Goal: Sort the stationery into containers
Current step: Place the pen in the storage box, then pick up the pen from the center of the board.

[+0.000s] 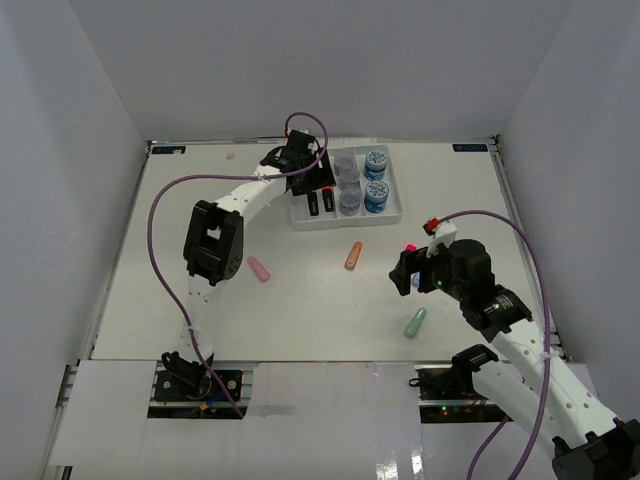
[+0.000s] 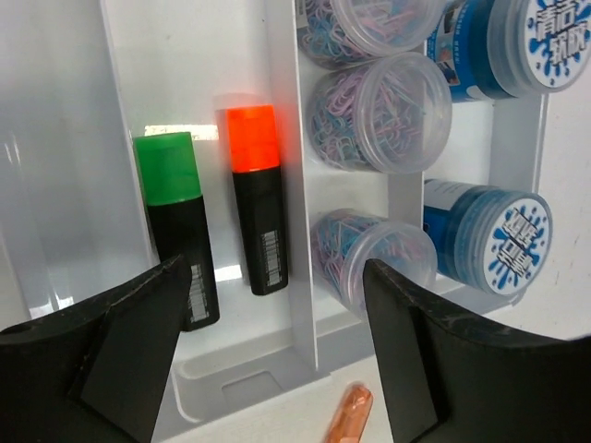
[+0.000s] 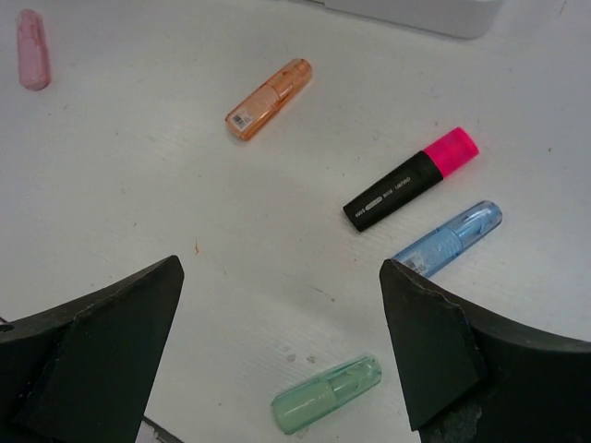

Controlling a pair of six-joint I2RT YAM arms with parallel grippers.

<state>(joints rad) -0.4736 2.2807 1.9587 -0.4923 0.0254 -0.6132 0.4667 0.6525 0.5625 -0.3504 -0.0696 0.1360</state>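
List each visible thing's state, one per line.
Left tool: open, empty.
Right tool: open, empty.
Green-capped highlighter: capped, in tray.
Orange-capped highlighter: capped, in tray.
Clip jars: lidded, in tray.
Blue-labelled jars: lidded, in tray.
Pink-capped highlighter: capped, on table.
Pastel orange highlighter: on table.
Pastel blue highlighter: on table.
Mint highlighter: on table.
Pastel pink highlighter: on table.

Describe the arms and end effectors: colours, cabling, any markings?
Left arm and right arm match: white links, black joint housings, a purple cable looping off each. Left end effector and right end effector have matte black, wedge-shaped fingers. One small red part sits near the right wrist. No readable markings.
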